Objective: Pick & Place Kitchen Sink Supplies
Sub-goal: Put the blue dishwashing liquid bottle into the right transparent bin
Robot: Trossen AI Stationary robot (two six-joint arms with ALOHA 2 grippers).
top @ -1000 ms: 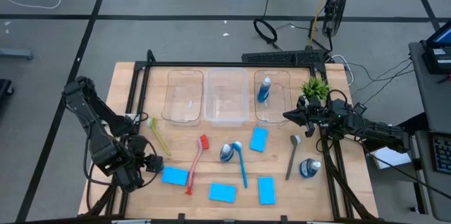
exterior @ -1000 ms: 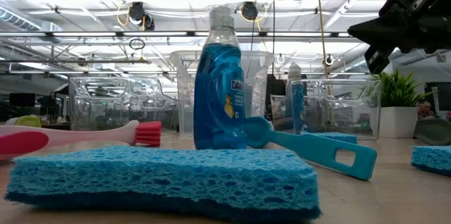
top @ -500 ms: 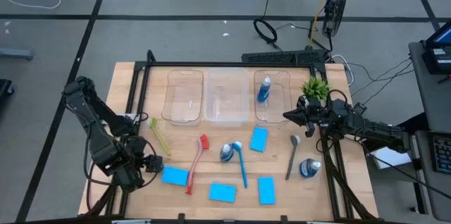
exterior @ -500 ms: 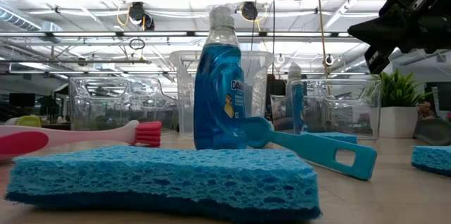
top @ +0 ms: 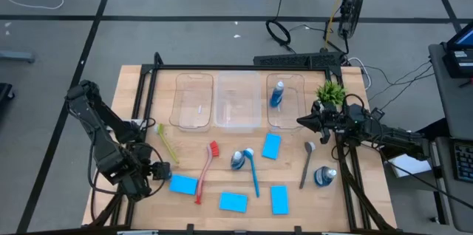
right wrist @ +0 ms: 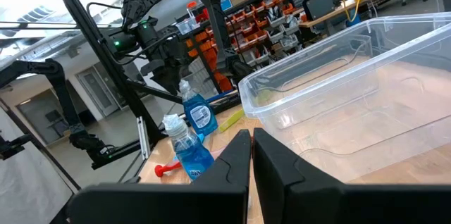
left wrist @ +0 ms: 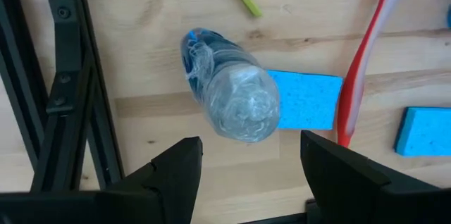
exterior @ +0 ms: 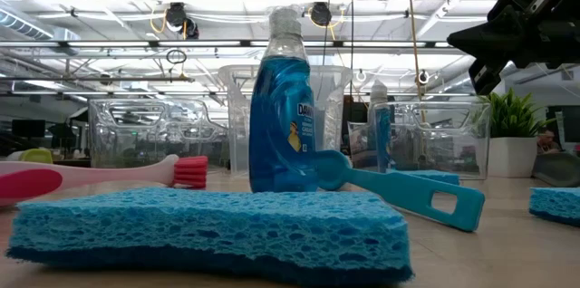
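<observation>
Nearest, low view: a front sponge (exterior: 208,229) fills the foreground. Behind it stands an upright bottle (exterior: 283,116), with the blue brush (exterior: 399,188) lying at its foot and the red brush (exterior: 100,175) off to one side. This view shows their heights.
Left tool (top: 153,172): over the near left corner of the counter (top: 355,205), fingers spread.
Left wrist view: a capped bottle (left wrist: 232,101) is seen end-on from above, just ahead of the spread fingers (left wrist: 176,175), which do not touch it. In the high view the arm hides this bottle. Just beside it lies the left sponge (left wrist: 303,101), which touches the red brush's handle.
Mid counter, high view: the other sponges (top: 233,202) lie flat and apart. The yellow-green brush (top: 166,142) is on the left and the grey brush (top: 307,162) on the right, with the right-edge bottle (top: 324,176) beside the grey one.
Far side: three clear bins (top: 236,120) stand in a row. The right one holds the binned bottle (top: 277,93), and the potted plant (top: 330,91) stands just beside it.
Right tool (top: 301,122): in the air between the right bin and the plant, fingers pressed together on nothing — the right wrist view shows this most clearly.
Change: none. Both arms and every item sit as they did a second ago.
</observation>
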